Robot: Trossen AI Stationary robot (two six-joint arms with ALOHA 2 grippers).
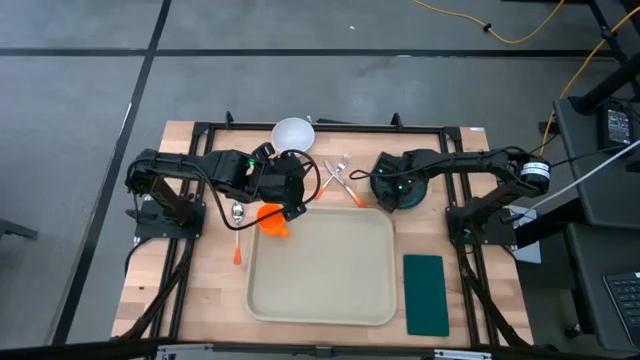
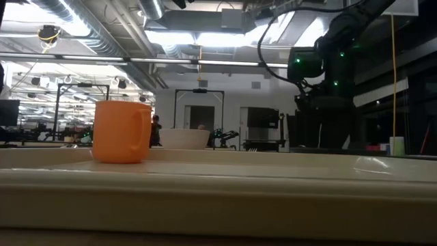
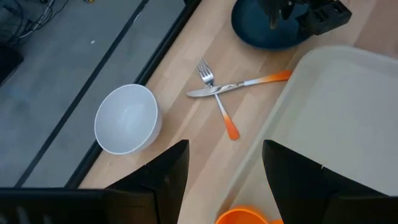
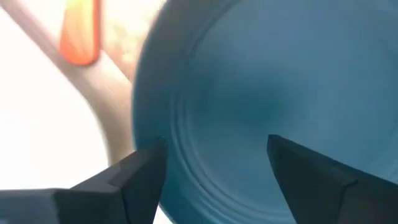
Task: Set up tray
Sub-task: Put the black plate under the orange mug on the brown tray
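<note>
Where the overhead camera looked straight down on the wooden table (image 1: 200,290), the tray (image 1: 322,265), cream with a low rim, lay near the front edge at the middle. An orange cup (image 1: 271,219) sat at the tray's far left corner; whether on the rim or just off it could not be told from above. The left gripper (image 1: 288,205) hovered just beyond the cup. A white bowl (image 1: 293,134) stood near the far edge. A fork (image 1: 338,172) and knife (image 1: 346,186) lay crossed beside a dark blue plate (image 1: 398,190), over which the right gripper (image 1: 388,178) hung. A green napkin (image 1: 426,293) lay right of the tray.

Low view: cup upright on the tray's surface, bowl behind it.

Left wrist view: fingers (image 3: 168,177) spread, empty, above the cup's rim.

Right wrist view: fingers (image 4: 140,171) spread, close over the plate, gripping nothing.
</note>
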